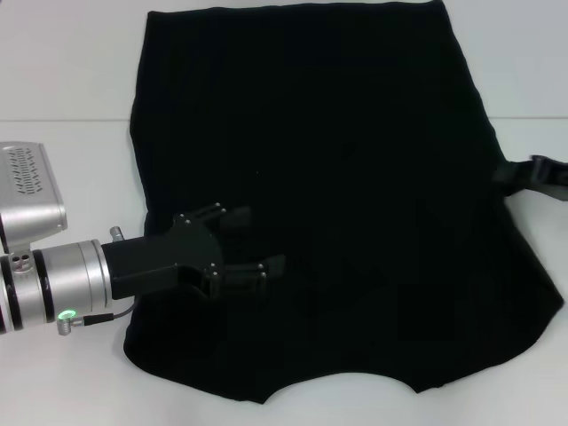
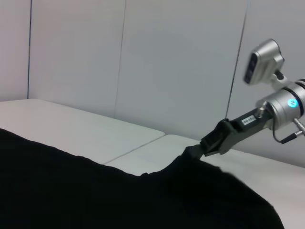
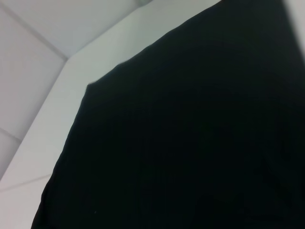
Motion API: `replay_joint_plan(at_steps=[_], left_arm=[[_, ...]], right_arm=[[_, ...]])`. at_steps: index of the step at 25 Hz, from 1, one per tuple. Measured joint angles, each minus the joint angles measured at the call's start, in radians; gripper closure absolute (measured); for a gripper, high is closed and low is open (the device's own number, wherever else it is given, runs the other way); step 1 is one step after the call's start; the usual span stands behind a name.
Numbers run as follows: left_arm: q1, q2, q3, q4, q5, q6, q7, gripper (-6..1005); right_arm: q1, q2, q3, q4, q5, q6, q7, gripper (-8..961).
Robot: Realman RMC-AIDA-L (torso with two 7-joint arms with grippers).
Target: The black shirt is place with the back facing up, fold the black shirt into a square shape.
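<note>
Black cloth fills most of the scene: the black shirt lies spread flat on the white worktop, plain side up, with no lettering showing. Its straight hem runs along the far edge and its curved neckline sits at the near edge, so the collar end is toward the robot. The sides look folded inward, giving the shirt a roughly four-sided outline that widens on the near right.

The left tool reaches in from the left, low over the near-left part of the shirt. Its two dark fingers are spread apart with nothing held between them; whether they press on the cloth or just hover above it is hard to tell against the black.

The right tool is at the shirt's right edge, about halfway between near and far. In the left wrist view its tip meets a raised peak of cloth, pinching it, closed on the cloth. The right wrist view shows only the shirt on the worktop.
</note>
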Motion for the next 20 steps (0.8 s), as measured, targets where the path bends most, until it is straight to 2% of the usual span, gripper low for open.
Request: replay_joint_plan(at_steps=[5, 9, 12, 15, 20], left_arm=[[0.001, 0.000, 0.000, 0.000, 0.000, -0.005, 0.000, 136], [0.004, 0.000, -0.012, 0.000, 0.000, -0.006, 0.000, 138], [0.005, 0.000, -0.024, 0.000, 0.000, -0.006, 0.001, 139], [0.005, 0.000, -0.027, 0.000, 0.000, -0.007, 0.002, 141], [0.005, 0.001, -0.028, 0.000, 0.000, -0.008, 0.001, 143]], right_arm=[[0.061, 0.024, -0.127, 0.004, -0.003, 0.062, 0.040, 850], [0.079, 0.027, -0.227, 0.002, -0.006, 0.044, 0.074, 844], [0.082, 0.019, -0.253, -0.005, -0.006, -0.006, 0.083, 839], [0.082, 0.004, -0.254, -0.007, -0.007, -0.058, 0.096, 631], [0.061, -0.022, -0.252, -0.004, -0.007, -0.066, 0.153, 519]])
